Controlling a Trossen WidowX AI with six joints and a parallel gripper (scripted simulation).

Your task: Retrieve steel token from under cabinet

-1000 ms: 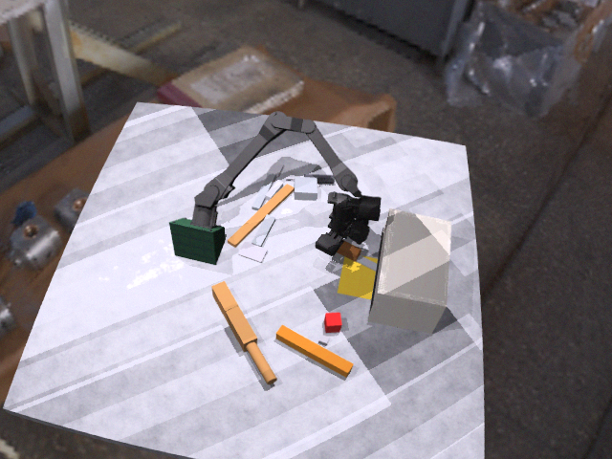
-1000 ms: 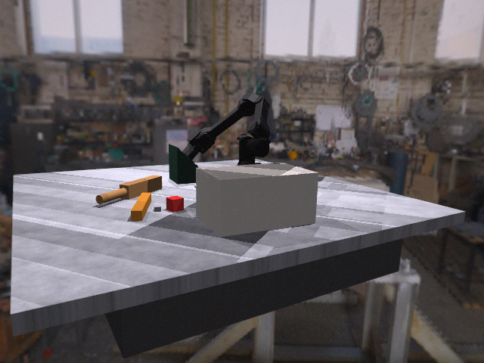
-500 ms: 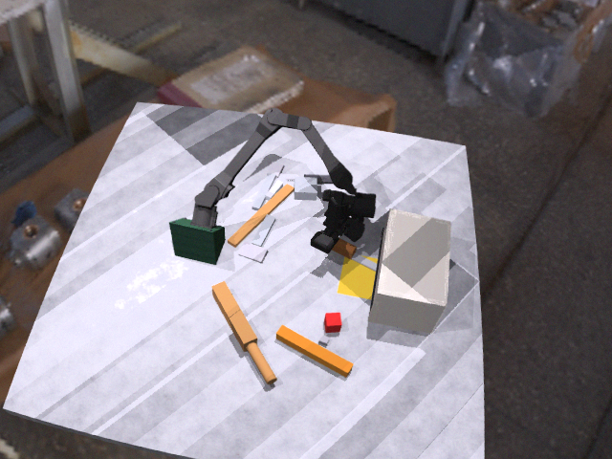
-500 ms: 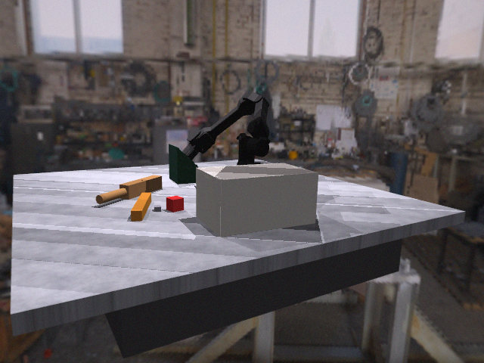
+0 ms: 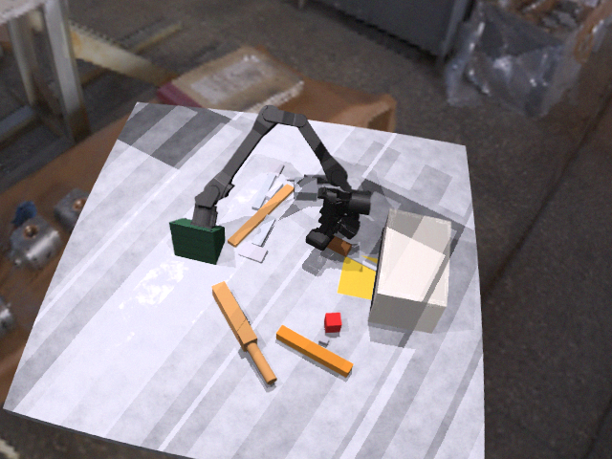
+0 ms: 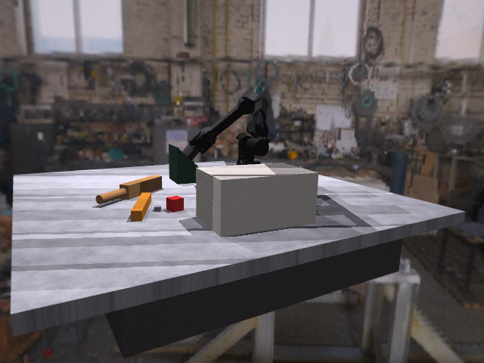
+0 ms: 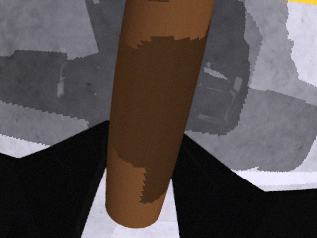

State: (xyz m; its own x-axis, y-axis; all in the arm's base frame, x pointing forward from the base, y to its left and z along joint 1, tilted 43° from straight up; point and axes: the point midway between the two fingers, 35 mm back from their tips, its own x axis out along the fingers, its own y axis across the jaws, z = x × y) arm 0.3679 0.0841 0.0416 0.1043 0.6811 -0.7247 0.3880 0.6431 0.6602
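Gripper (image 5: 332, 235) (image 7: 143, 134), right of centre in top view, clamps round wooden handle (image 5: 340, 246) (image 7: 154, 99). Token out of sight, presumably under cabinet (image 5: 415, 261) (image 6: 269, 203). Best keep tool low, hook behind token, drag slowly onto yellow area (image 5: 356, 284) (image 7: 308, 1).

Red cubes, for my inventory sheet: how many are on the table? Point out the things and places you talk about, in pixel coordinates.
1: the red cube (image 5: 332, 321) (image 6: 175, 203), near one end of the orange bar (image 5: 314, 351) (image 6: 141, 206). Others could be hidden behind or under the cabinet (image 5: 412, 267) (image 6: 265, 203).
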